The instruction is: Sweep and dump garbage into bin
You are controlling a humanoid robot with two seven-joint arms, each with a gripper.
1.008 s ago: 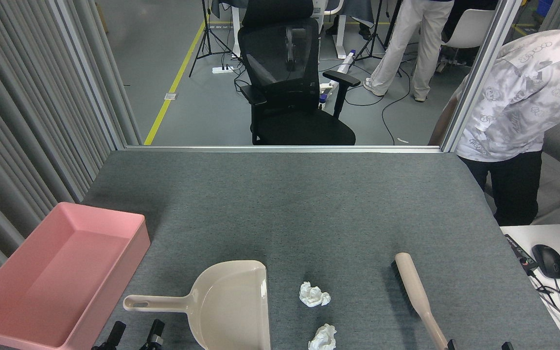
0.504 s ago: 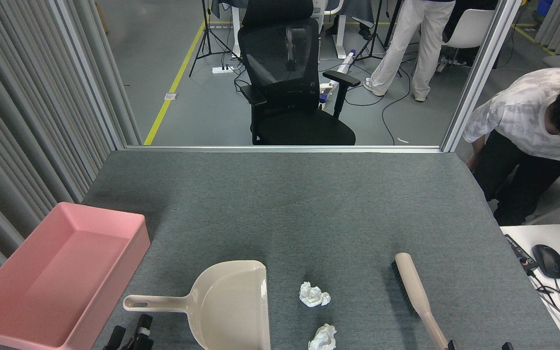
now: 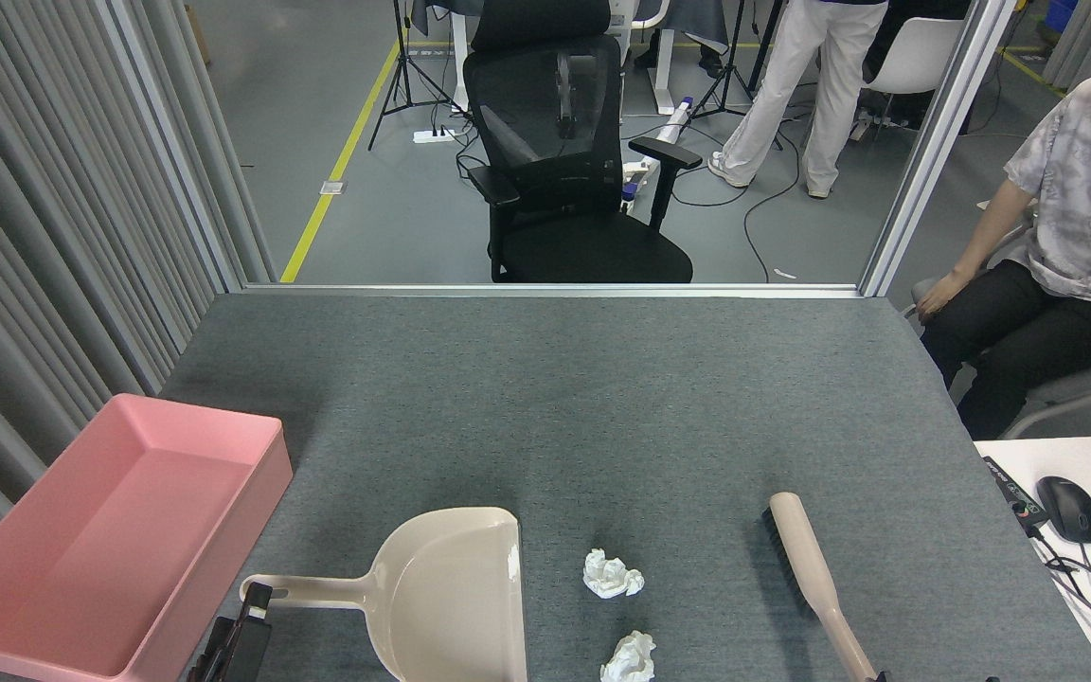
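Observation:
Two crumpled white balls of garbage lie on the grey table mat, one [image 3: 612, 574] just right of the beige dustpan [image 3: 456, 592] and one [image 3: 629, 657] at the bottom edge. The pink bin [image 3: 241, 516] stands at the left edge, with nothing inside it. My left gripper [image 3: 256, 601] rises from the bottom edge, its dark fingertips at the end of the dustpan's handle, seen edge-on. A beige brush [image 3: 813, 574] lies to the right, its handle running to the bottom edge. Only a dark tip of my right gripper [image 3: 881, 676] shows there.
A person sits on a chair [image 3: 1057, 284] past the table's right edge. A white desk with a mouse [image 3: 1068, 508] and cables adjoins the right side. A black office chair [image 3: 574, 161] stands beyond the far edge. Grey curtains line the left.
My left gripper has moved down and turned, reaching the end of the dustpan's handle. My right gripper has barely moved and is still almost out of view. The person at right has sat down.

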